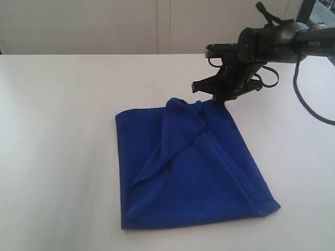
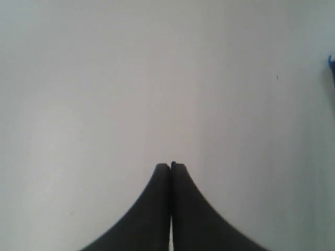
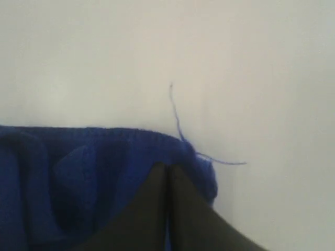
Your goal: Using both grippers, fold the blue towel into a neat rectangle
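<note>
The blue towel [image 1: 188, 172] lies on the white table, partly folded over, with a diagonal crease and a raised hump at its far edge. My right gripper [image 1: 224, 100] is at the towel's far right corner, jaws together on the cloth. In the right wrist view the towel [image 3: 78, 167] bunches round the closed gripper [image 3: 167, 166], and a loose thread [image 3: 178, 120] sticks out of that corner. My left gripper [image 2: 170, 164] is shut with nothing in it, over bare table. A sliver of the towel [image 2: 331, 65] shows at that view's edge. The left arm is outside the exterior view.
The white table [image 1: 57, 130] stretches wide to the left of the towel and behind it. A pale wall [image 1: 104, 26] stands behind the table's far edge. A black cable [image 1: 306, 102] hangs from the right arm over the table's right side.
</note>
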Robot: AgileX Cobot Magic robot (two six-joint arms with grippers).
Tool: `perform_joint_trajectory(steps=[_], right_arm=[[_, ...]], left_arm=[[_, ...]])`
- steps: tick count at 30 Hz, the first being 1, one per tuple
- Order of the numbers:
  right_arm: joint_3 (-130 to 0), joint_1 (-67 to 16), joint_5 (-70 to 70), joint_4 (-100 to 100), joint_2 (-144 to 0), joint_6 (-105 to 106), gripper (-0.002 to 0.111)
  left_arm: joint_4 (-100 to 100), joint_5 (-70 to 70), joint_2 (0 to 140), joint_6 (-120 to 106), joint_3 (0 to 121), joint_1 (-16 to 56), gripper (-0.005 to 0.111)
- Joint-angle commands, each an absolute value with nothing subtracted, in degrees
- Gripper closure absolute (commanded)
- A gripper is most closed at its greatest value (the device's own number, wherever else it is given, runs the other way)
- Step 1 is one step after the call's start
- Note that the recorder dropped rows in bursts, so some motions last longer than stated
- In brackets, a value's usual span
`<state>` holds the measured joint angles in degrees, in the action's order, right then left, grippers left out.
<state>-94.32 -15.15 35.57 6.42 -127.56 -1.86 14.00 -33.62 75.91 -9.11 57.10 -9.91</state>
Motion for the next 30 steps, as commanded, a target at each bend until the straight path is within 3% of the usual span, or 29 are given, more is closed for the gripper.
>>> perform_joint_trajectory(steps=[1,30], right_arm=[[-94.88,-13.49,32.95,6.12,-129.99,-1.04,0.108],[-94.88,-7.29,34.95,4.71,-127.0,-1.68,0.108]], left_arm=[[14.79,-34.21,75.26,-9.06,56.76,-10.13,0.107],[14.79,-34.21,75.26,-9.06,56.76,-10.13,0.107]])
